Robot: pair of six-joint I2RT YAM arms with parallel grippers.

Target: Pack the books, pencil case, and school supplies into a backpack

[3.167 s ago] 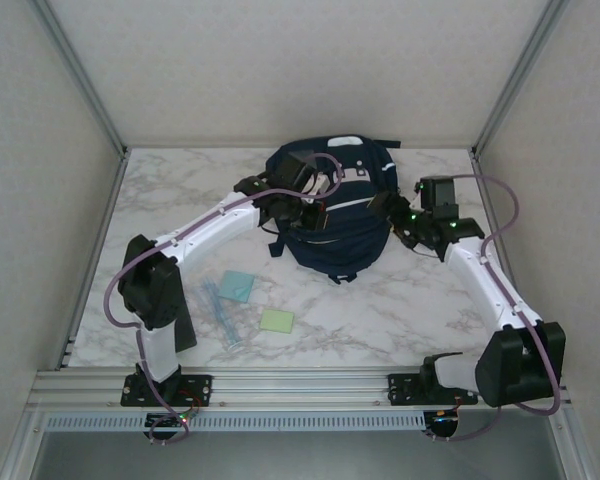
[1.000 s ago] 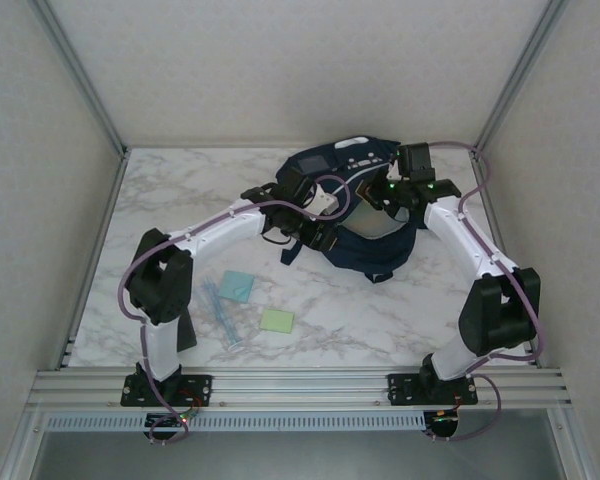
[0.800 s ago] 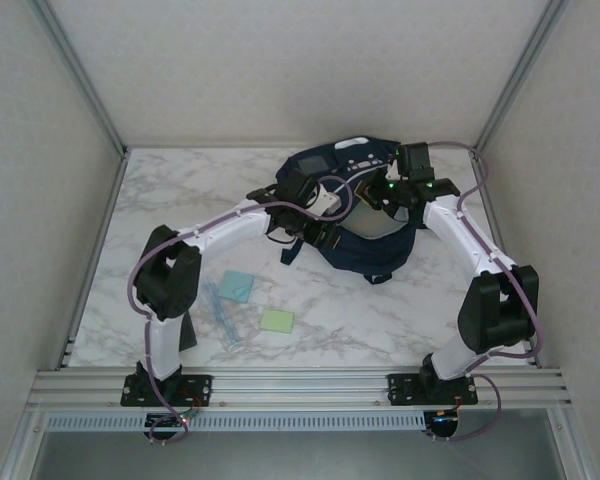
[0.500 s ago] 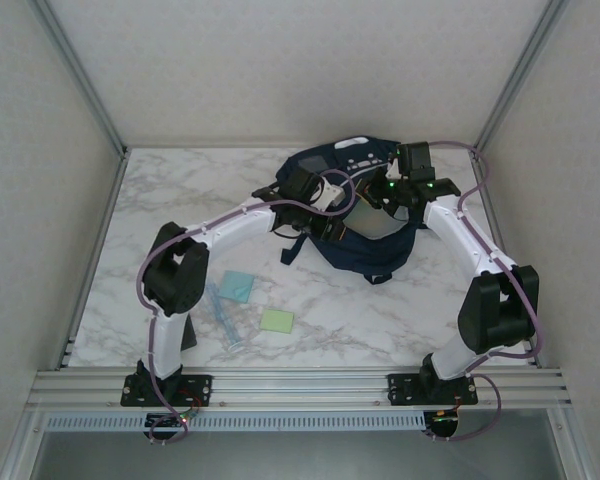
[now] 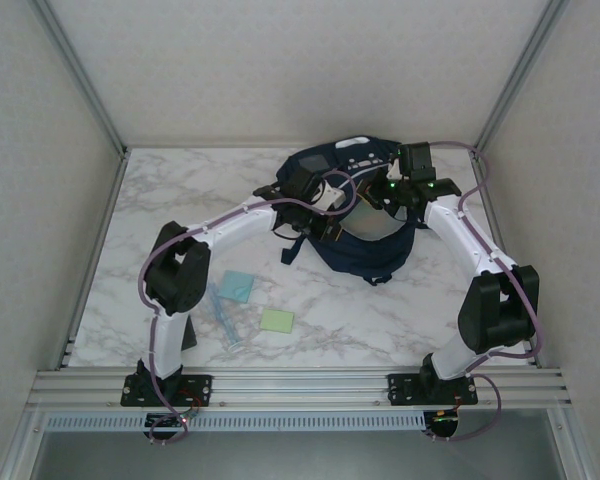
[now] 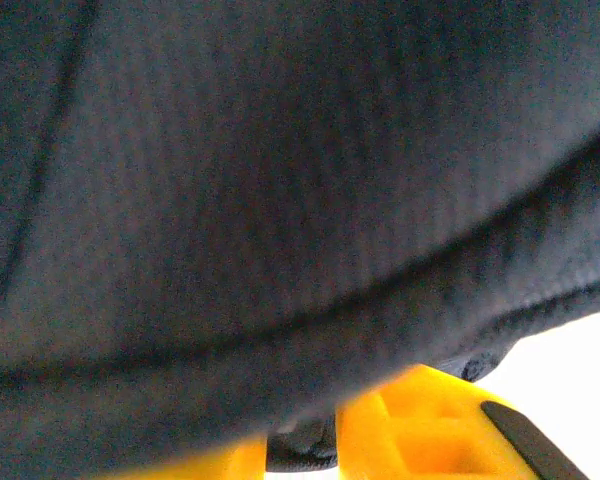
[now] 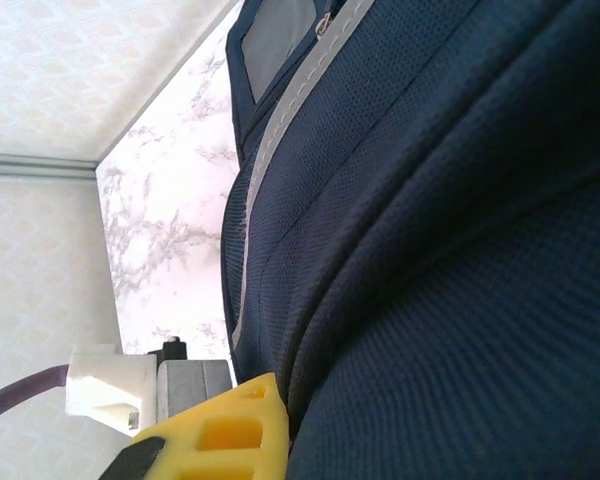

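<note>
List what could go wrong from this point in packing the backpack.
1. The right gripper is shut on backpack fabric. That hold could slip and let the opening sag.
2. The left gripper is pressed close against dark fabric, so it may catch the wrong layer.
3. The light-blue pad, pale-green pad and translucent sticks lie flat on the table and are probably hard to pinch.

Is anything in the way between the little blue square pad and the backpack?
No, nothing visible. Only bare marble table lies between the light-blue pad and the backpack. One dark strap trails from the backpack's near side.
</note>
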